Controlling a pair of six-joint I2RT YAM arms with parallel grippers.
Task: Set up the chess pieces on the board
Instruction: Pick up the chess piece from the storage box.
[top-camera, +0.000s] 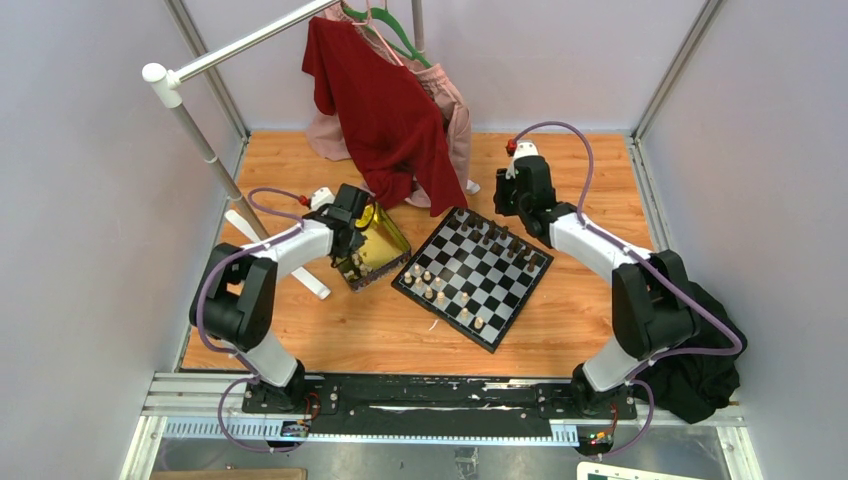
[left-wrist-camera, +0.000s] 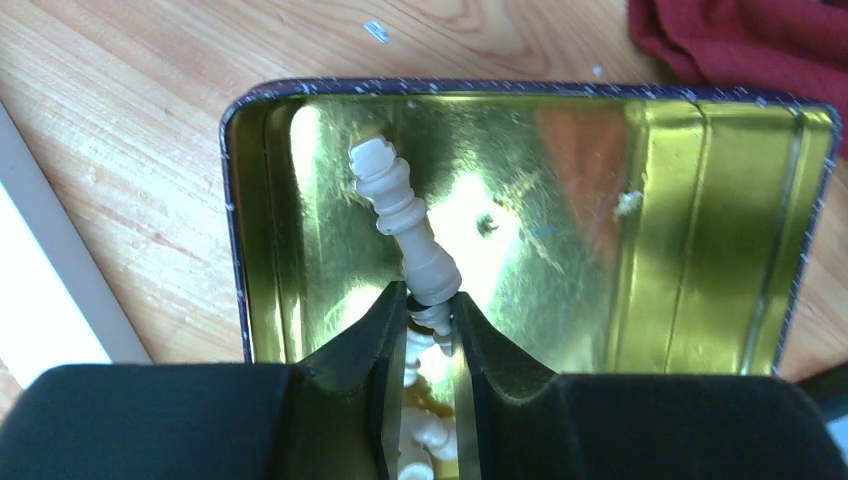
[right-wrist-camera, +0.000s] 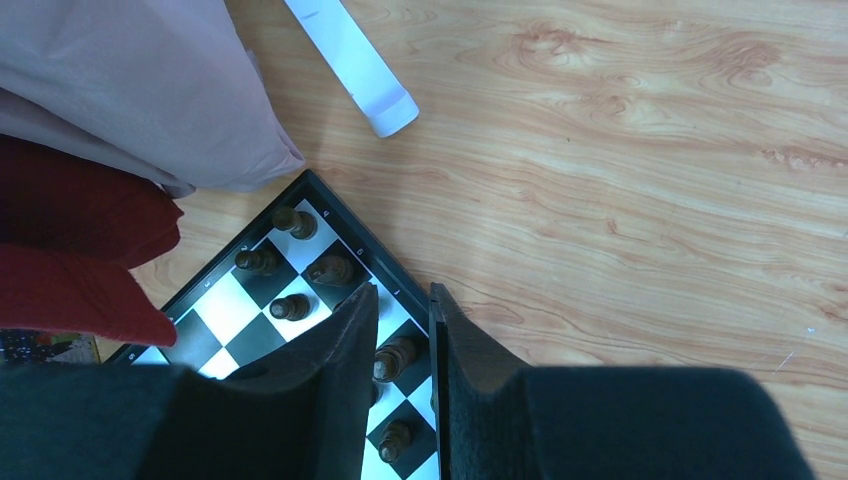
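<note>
The board (top-camera: 503, 300) lies mid-table, turned like a diamond. Cream chess pieces (top-camera: 428, 275) stand along its near-left side and dark ones (top-camera: 500, 240) along the far-right side. My left gripper (left-wrist-camera: 432, 298) is inside the open gold tin (left-wrist-camera: 640, 250), shut on the base of a tall cream piece (left-wrist-camera: 400, 205) that points away from the fingers. More cream pieces (left-wrist-camera: 430, 440) lie in the tin below. My right gripper (right-wrist-camera: 403, 290) hovers over the board's (right-wrist-camera: 225, 305) far corner, open with a narrow gap and holding nothing; dark pieces (right-wrist-camera: 291, 307) stand beneath it.
A red garment (top-camera: 385, 110) and a pink one (right-wrist-camera: 130, 90) hang from a white rack (top-camera: 200, 140) and drape close to the board's far corner. The rack's white foot (right-wrist-camera: 350, 60) lies on the wood. A black cloth (top-camera: 710, 370) sits at the near right.
</note>
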